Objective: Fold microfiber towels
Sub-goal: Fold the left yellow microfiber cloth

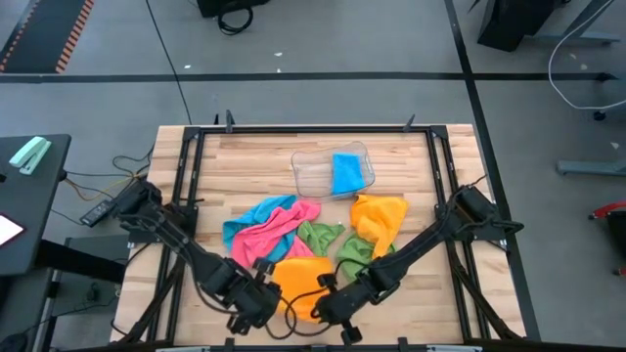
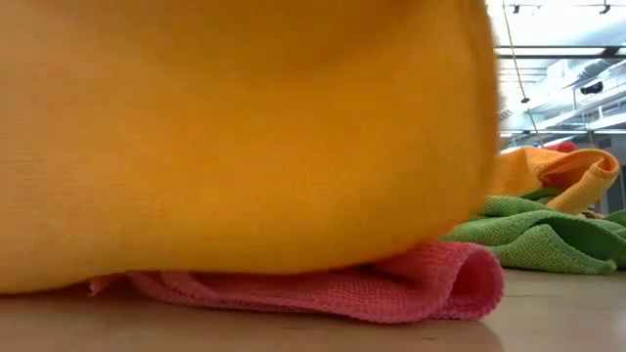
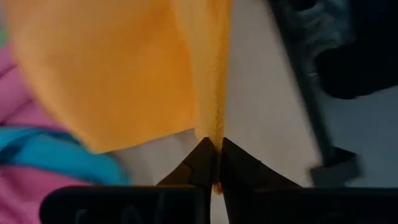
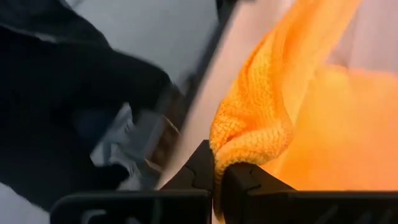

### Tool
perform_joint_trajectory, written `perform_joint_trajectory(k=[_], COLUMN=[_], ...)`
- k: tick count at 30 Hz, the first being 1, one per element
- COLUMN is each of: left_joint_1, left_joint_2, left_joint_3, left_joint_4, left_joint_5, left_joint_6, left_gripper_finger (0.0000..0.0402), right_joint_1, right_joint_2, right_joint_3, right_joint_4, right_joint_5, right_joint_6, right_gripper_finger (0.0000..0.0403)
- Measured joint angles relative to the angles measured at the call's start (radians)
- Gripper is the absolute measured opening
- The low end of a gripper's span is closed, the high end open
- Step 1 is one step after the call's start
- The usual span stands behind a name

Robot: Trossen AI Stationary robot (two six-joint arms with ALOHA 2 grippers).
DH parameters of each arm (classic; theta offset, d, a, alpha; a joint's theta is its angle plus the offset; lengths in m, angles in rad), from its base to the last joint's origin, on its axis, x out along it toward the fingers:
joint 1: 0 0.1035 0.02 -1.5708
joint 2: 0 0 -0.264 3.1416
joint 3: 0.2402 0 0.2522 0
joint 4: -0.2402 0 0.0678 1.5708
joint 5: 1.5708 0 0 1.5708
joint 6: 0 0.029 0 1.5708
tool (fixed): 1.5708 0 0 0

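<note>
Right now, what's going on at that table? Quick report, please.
Left gripper and right gripper: both shut on orange towel, near edge. Pink towel partly beneath it. Green towel crumpled behind. Nothing blocking.

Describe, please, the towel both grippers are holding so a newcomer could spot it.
At the table's near edge, between the left gripper and the right gripper, hangs an orange towel. The other orange towel lies farther back, unheld, beside the green one.
</note>
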Motion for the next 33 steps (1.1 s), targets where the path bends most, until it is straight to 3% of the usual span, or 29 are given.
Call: perform_joint_trajectory(k=[13,33], left_joint_1=[0.109,0.203], left_joint_2=[0.021,0.12], left_joint_3=[0.0,0.0], left_joint_4=[-0.124,-0.193], left_joint_5=[-0.095,-0.116], left_joint_6=[-0.048,-0.015], left_gripper_finger=[0.0023,0.0032], right_joint_1=[-0.099,-0.159], right_joint_2=[-0.037,-0.041], right_joint_3=[0.0,-0.001], right_joint_4=[-0.252,-0.38], right_joint_5=[0.048,0.076], right_joint_6=[0.02,0.022], right_gripper_finger=[0.0014,0.0016])
